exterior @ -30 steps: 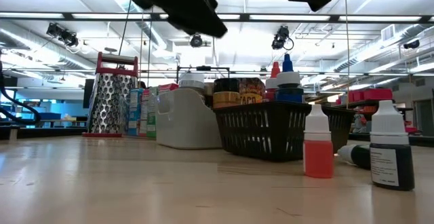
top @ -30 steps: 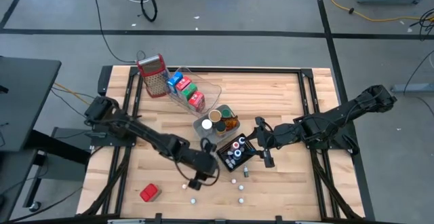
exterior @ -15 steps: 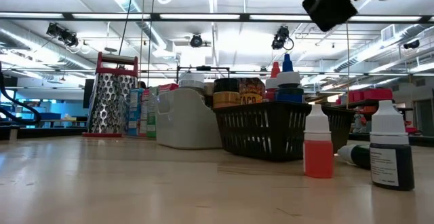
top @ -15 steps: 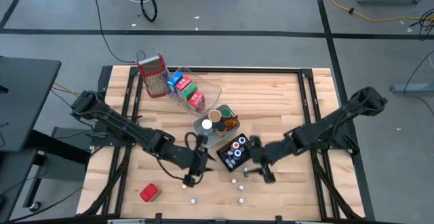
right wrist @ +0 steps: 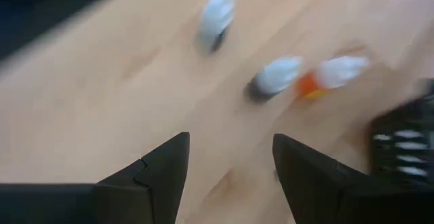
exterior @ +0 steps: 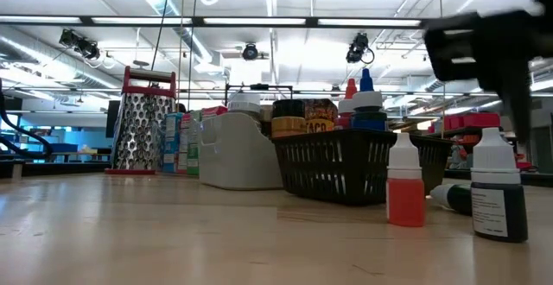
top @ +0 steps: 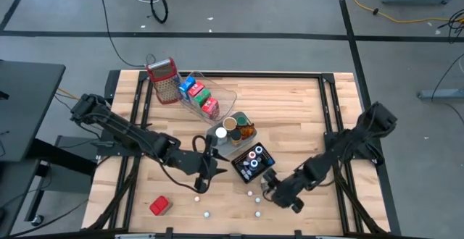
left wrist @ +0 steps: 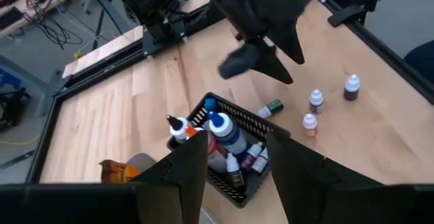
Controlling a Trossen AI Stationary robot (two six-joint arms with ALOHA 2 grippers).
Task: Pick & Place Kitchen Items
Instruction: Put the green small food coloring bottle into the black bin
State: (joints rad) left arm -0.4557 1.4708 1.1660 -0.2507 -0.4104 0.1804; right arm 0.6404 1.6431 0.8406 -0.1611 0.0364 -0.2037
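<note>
Small dropper bottles stand on the wood near the front edge: a red one (exterior: 405,190), a dark one (exterior: 498,194), others (top: 250,193) (top: 257,214) (top: 206,214). A black basket (top: 252,163) holds more bottles. My right gripper (top: 272,189) hangs open low over the table just right of the loose bottles (right wrist: 274,78), nothing between its fingers. My left gripper (top: 209,165) is open and raised left of the basket (left wrist: 230,157), also with nothing in it. A red carton (top: 159,205) lies at the near left.
A grey tray with jars (top: 228,129) stands just behind the basket. A clear tray of cartons (top: 203,98) and a metal grater (top: 163,81) are at the far left. A green bottle (left wrist: 273,107) lies on its side by the basket. Bare wood spreads to the right.
My right gripper has come down and toward the near edge, from beside the basket to the loose bottles, rolling as it went. My left gripper has risen and drawn back toward the table's left and far side. Neither has changed its opening; no item has moved.
</note>
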